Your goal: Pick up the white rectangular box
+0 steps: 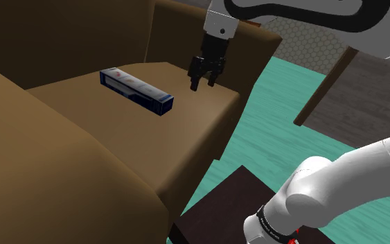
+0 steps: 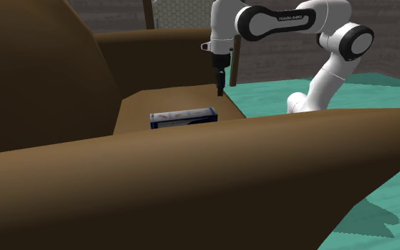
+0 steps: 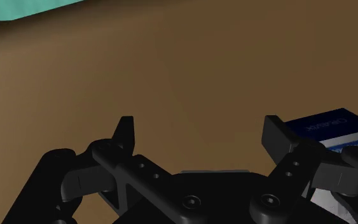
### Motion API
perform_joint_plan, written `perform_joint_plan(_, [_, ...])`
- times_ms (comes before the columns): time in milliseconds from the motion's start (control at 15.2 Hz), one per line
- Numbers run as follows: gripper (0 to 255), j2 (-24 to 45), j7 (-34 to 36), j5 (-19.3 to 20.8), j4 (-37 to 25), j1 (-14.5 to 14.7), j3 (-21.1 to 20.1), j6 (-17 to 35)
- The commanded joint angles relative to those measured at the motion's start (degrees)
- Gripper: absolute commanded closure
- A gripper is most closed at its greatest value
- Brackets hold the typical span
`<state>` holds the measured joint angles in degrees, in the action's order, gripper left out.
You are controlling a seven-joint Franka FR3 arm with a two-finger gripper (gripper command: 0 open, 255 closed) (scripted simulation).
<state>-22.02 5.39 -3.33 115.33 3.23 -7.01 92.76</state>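
Above the seat cushion [image 1: 199,119] of the brown armchair, close to the cushion's edge on the teal floor [image 1: 273,132] side, the black gripper [image 1: 201,84] hung pointing down, its two fingers spread wide apart with nothing between them but bare brown cushion and nothing in their grasp. In the wrist view one blue and white end of the box [image 3: 327,127] showed just outside one finger, so the box lay beside the gripper and not within its span. The box [image 1: 136,91], dark blue on its sides with a pale printed top, lay flat on the cushion, further in toward the cushion's middle than the gripper, near it but apart from it. Its long axis ran across the cushion, slanting from the chair's back corner toward the cushion's front, and the end nearer the front was the one that pointed roughly toward the gripper. In the second exterior view the gripper [image 2: 220,89] stood beyond that same end of the box [image 2: 184,118], a little further back on the cushion [image 2: 164,99]. By my judgement the coming move depended on a sideways shift inward over the cushion, along the box's length, until the fingers straddled its narrow width; whether the wrist also needed turning I could not tell from these views
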Motion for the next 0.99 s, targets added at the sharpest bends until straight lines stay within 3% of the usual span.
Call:
perform_joint_plan(0, [0,3.83,2.05,0.00,-3.82,0.63,-1.71,0.20])
perform_joint_plan(462, [0,17.59,8.60,2.21,-18.28,3.05,-6.59,-0.33])
perform_joint_plan(924, [0,33.67,14.88,7.24,-37.99,7.34,-10.17,-4.50])
